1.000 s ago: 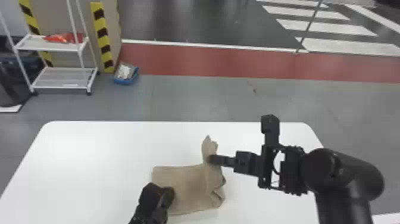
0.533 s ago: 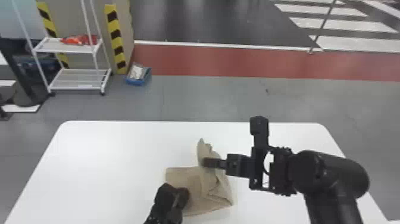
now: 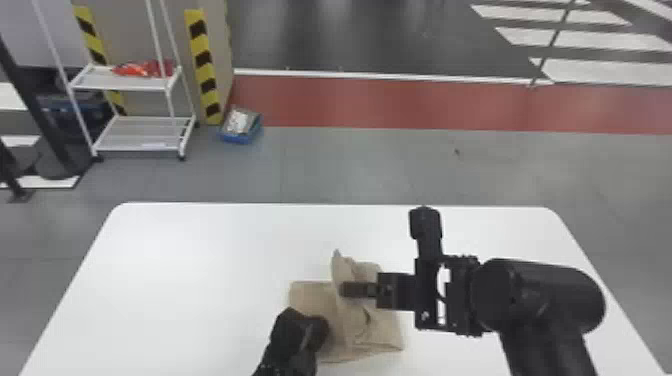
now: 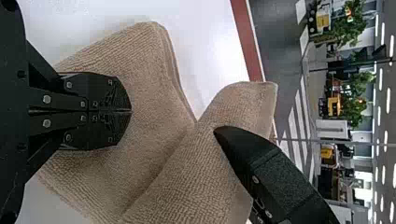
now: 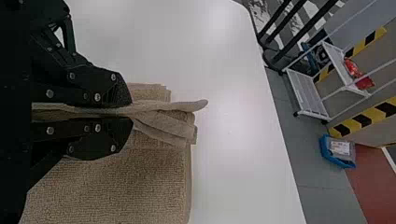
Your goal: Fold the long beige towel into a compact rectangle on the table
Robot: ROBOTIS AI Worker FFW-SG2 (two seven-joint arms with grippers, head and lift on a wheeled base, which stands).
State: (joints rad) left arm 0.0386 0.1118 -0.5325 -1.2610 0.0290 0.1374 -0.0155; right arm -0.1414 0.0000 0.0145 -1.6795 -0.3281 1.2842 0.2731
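Observation:
In the head view my left gripper (image 3: 320,327) is low over the near left part of the beige towel (image 3: 312,297). The right gripper (image 3: 350,289) holds a raised flap of it, standing up near the towel's middle, with more cloth lying to the flap's right. Seen from the left wrist, the left gripper (image 4: 130,111) has its fingertips together on the flat layer of the towel (image 4: 154,84). In the right wrist view a fold of towel (image 5: 161,179) runs between the closed fingers of the right gripper (image 5: 130,111).
The white table (image 3: 190,280) extends around the towel. Beyond its far edge, a white shelf rack (image 3: 140,135) and a blue bin (image 3: 240,125) stand on the floor.
The right gripper has moved left with the flap, and more folded cloth shows to its right. The head view has shifted, so table and towel appear farther right. The left gripper stays at the towel's left part.

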